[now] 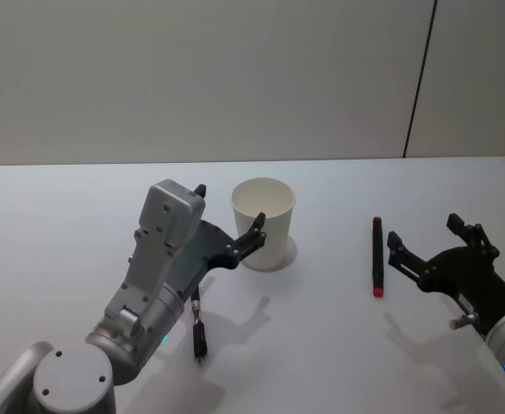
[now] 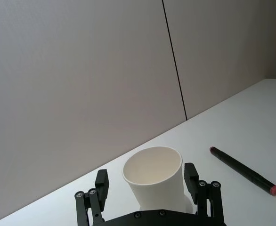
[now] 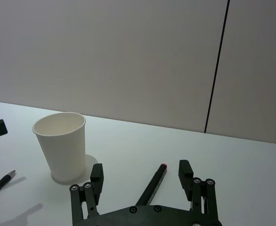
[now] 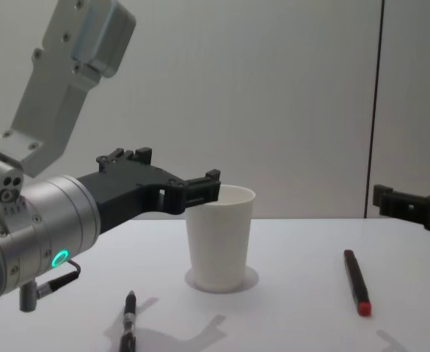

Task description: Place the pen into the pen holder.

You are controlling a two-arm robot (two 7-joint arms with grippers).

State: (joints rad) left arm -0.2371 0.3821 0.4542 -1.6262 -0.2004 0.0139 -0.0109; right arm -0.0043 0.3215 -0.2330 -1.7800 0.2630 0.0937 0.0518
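Note:
The pen holder is a plain white paper cup standing upright mid-table. My left gripper hangs open at its left side at rim height, and in the left wrist view the pen holder stands just ahead, between the spread fingers. A black pen with red ends lies flat to the right of the cup. My right gripper is open just right of that pen, holding nothing. A second, black-and-silver pen lies on the table under my left arm.
The white table runs back to a plain grey wall with a dark vertical seam. Bare tabletop lies between the cup and the red-ended pen, and in front of them.

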